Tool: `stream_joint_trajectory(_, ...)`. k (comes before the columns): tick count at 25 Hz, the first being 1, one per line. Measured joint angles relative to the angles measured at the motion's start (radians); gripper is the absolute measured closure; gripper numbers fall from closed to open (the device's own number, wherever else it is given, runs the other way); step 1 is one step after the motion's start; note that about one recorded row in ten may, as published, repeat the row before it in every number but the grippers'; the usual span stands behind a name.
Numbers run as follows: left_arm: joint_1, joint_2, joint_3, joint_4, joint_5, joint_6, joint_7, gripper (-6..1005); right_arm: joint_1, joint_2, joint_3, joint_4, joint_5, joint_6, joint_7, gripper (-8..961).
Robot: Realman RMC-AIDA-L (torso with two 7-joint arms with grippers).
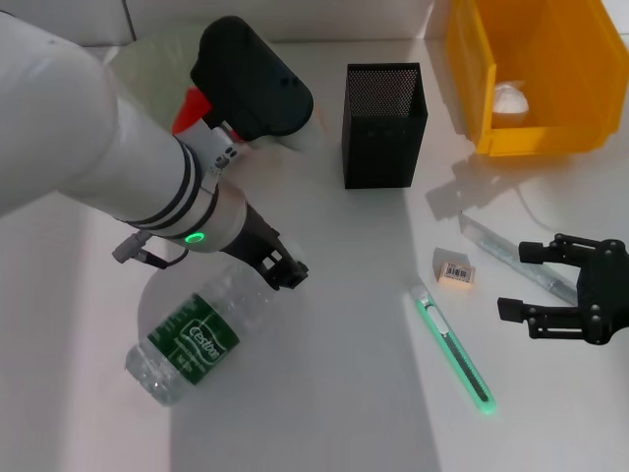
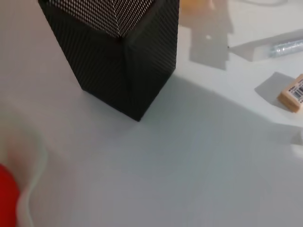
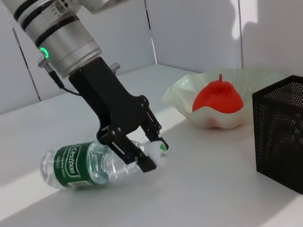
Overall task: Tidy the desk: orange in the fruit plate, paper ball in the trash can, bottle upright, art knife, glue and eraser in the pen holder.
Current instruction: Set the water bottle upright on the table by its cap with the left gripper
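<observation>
On the desk you have one of each item. One bottle lies on its side at the near left, cap end pointing toward the centre. One orange already sits in the one fruit plate at the far left, largely hidden behind the left arm in the head view. One pen holder stands upright at far centre. One trash can occupies the far right corner, with one paper ball inside it. One eraser lies right of centre. One art knife, green and translucent, lies just near of the eraser. A second long, pale stick-shaped item lies just right of the eraser; you cannot confirm from these views that it is the glue.

Left gripper: its fingers are closed around the neck of the bottle at the white cap, one finger on each side, with the bottle body resting on the desk.

Right gripper: it hovers at the near right edge, jaws spread wide apart, holding nothing, with the near end of the stick-shaped item between its fingers and the eraser just left of it.
</observation>
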Motion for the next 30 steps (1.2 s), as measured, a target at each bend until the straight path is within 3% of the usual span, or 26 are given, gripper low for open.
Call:
stream_joint_trajectory(11, 0.185, 0.006, -0.226, 0.291, -0.025, 0.050, 0.179, 538, -0.001, 0.000, 0.024, -0.002, -0.001, -0.010, 0.011, 122)
stream_joint_trajectory(15, 0.269, 0.006, -0.339, 0.375, -0.155, 0.070, 0.268, 538, 0.008, 0.000, 0.021, -0.009, -0.001, -0.011, 0.024, 122)
stream_joint_trajectory(23, 0.364, 0.008, -0.462, 0.389, -0.337, 0.067, 0.386, 545, 0.028, 0.001, 0.024, -0.025, -0.022, -0.021, 0.055, 121)
stream_joint_trajectory(30, 0.380, 0.008, -0.490, 0.388, -0.369, 0.061, 0.405, 551, 0.037, 0.005, 0.020, -0.035, -0.022, -0.022, 0.064, 121)
